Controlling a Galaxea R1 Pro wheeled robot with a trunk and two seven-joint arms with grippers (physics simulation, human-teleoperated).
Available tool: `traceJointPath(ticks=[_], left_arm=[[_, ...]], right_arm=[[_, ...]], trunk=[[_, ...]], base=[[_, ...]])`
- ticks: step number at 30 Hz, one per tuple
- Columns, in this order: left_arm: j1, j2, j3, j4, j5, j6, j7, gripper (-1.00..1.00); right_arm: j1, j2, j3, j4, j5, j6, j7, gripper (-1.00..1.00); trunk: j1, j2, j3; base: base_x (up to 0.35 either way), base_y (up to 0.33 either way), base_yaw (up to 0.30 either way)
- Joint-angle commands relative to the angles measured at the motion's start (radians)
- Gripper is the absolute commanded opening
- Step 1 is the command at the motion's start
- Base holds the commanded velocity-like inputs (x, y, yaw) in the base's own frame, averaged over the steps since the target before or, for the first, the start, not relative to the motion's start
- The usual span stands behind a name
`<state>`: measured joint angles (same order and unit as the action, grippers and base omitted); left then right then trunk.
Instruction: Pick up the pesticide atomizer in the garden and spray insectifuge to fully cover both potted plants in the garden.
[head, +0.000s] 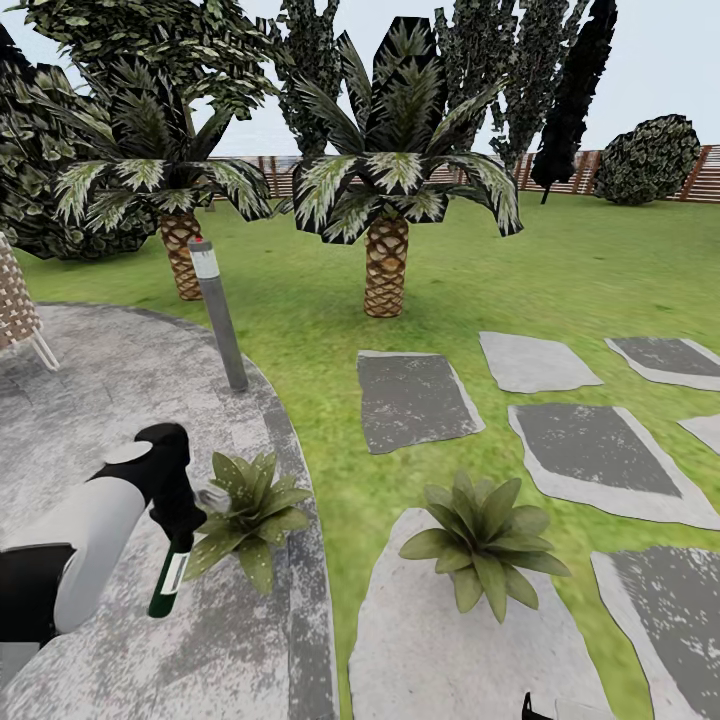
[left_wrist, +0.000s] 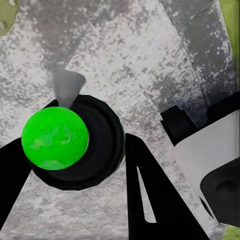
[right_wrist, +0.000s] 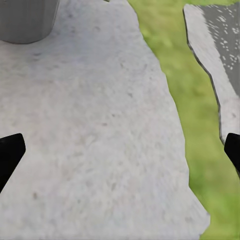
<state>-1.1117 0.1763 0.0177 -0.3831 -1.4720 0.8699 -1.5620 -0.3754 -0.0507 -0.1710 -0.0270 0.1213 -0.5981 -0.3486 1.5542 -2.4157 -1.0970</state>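
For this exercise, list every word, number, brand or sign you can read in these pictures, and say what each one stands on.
No text can be read anywhere.
The white label on the pesticide atomizer, held in the left hand, is too small and blurred to show any lettering.
The grey lamp post carries a red dot, no writing.

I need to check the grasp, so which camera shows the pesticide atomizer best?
The head view: the pesticide atomizer hangs full-length from the left gripper, label visible. The left wrist view gives just its end-on top between the fingers. The right wrist view looks at paving.
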Motion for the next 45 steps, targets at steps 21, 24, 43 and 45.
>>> traceJointPath(ticks=[21,24,43,45], left_arm=[[-0.008,-0.019,0.001,-0.022,-0.016,-0.011,-0.009,-1.0],[-0.009,-0.02,0.001,-0.023,-0.016,-0.011,-0.009,-1.0],[-0.027,-0.018,-0.001,-0.03,-0.021,-0.004,-0.009,-1.0],[-0.027,-0.013,-0.002,-0.03,-0.031,-0.003,-0.009,-1.0]], right_arm=[[0.0,0.0,-0.007,0.001,0.009,-0.003,-0.005,1.0],[-0.001,0.0,-0.007,0.001,0.009,-0.003,-0.005,1.0],[-0.001,0.0,-0.007,0.001,0.009,-0.002,-0.004,1.0],[0.0,0.0,-0.007,0.001,0.009,-0.002,-0.004,1.0]], trunk=[[0.0,0.0,-0.001],[0.0,0.0,-0.001],[0.0,0.0,-0.001],[0.0,0.0,-0.001]], base=[[0.066,-0.051,0.082],[0.075,-0.249,0.0],[-0.031,-0.167,0.0],[0.053,-0.003,0.0]])
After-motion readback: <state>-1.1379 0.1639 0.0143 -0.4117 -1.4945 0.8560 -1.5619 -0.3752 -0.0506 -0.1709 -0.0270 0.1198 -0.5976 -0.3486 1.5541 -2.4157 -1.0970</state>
